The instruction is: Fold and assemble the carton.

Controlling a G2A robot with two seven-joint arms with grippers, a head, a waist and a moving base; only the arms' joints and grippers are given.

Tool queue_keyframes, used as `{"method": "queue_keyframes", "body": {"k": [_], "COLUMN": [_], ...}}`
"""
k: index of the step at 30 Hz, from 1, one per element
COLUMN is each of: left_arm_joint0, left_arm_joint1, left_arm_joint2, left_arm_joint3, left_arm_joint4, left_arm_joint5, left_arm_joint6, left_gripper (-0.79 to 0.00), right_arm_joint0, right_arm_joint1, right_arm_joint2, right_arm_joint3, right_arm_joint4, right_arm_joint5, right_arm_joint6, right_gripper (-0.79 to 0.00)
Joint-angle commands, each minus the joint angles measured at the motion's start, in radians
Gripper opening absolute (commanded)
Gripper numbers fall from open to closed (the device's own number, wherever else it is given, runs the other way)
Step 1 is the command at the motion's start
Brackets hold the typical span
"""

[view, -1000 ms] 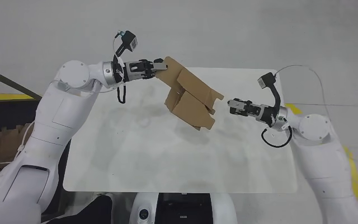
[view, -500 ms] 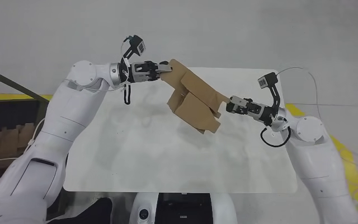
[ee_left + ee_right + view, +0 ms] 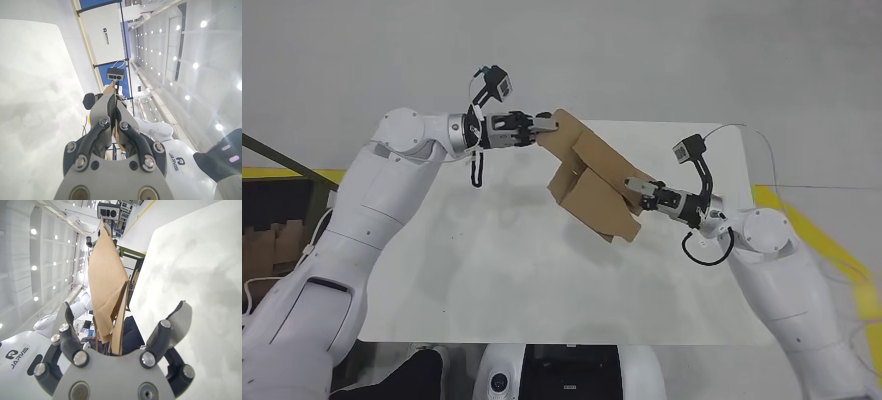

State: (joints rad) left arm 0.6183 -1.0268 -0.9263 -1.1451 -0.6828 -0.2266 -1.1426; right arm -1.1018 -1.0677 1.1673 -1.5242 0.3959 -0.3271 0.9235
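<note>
A flat brown carton (image 3: 594, 178) hangs in the air above the white table (image 3: 492, 280), slanting from the far left down toward the right. My left gripper (image 3: 547, 125) is shut on its far upper corner; in the left wrist view the cardboard edge (image 3: 114, 121) runs between the closed fingers (image 3: 103, 111). My right gripper (image 3: 634, 189) is at the carton's near right end, open, with the cardboard flaps (image 3: 108, 291) standing between its spread fingers (image 3: 180, 315).
The white table's right edge (image 3: 757, 240) lies under the right arm. A yellow floor line (image 3: 272, 172) runs at the left, with cardboard stacked low at the left edge (image 3: 262, 250).
Both arms shifted inward. The right gripper moved left until the carton's end sat between its open fingers. The carton moved slightly right with the left gripper.
</note>
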Motion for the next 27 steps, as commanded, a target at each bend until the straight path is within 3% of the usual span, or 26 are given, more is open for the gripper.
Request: {"method": "queue_keyframes", "body": {"k": [1, 5, 7, 9, 11, 12, 27], "left_arm_joint0": [0.000, 0.000, 0.002, 0.004, 0.007, 0.008, 0.023], "left_arm_joint1": [-0.002, -0.006, -0.007, -0.008, -0.009, -0.009, -0.016], "left_arm_joint2": [0.000, -0.006, -0.011, -0.016, -0.022, -0.025, -0.058], "left_arm_joint3": [0.004, 0.012, 0.014, 0.017, 0.020, 0.021, 0.038], "left_arm_joint4": [0.002, 0.003, 0.002, 0.001, -0.002, -0.003, -0.010], "left_arm_joint5": [0.000, -0.002, -0.004, -0.004, -0.004, -0.004, -0.009], "left_arm_joint6": [-0.002, -0.009, -0.012, -0.015, -0.019, -0.021, -0.049], "left_gripper": [-0.785, -0.785, -0.785, -0.785, -0.785, -0.785, -0.785], "right_arm_joint0": [0.004, 0.010, 0.010, 0.010, 0.010, 0.010, 0.014], "right_arm_joint1": [-0.002, -0.005, -0.005, -0.006, -0.007, -0.007, -0.014], "right_arm_joint2": [-0.005, -0.008, -0.008, -0.007, -0.007, -0.007, -0.002], "right_arm_joint3": [0.005, 0.013, 0.016, 0.018, 0.020, 0.020, 0.047], "right_arm_joint4": [0.003, 0.009, 0.015, 0.022, 0.028, 0.031, 0.107], "right_arm_joint5": [-0.003, -0.010, -0.014, -0.018, -0.020, -0.021, -0.027], "right_arm_joint6": [-0.004, -0.001, 0.004, 0.008, 0.013, 0.015, 0.040], "right_gripper": [0.000, -0.012, -0.422, -0.551, -0.748, -0.785, -0.785]}}
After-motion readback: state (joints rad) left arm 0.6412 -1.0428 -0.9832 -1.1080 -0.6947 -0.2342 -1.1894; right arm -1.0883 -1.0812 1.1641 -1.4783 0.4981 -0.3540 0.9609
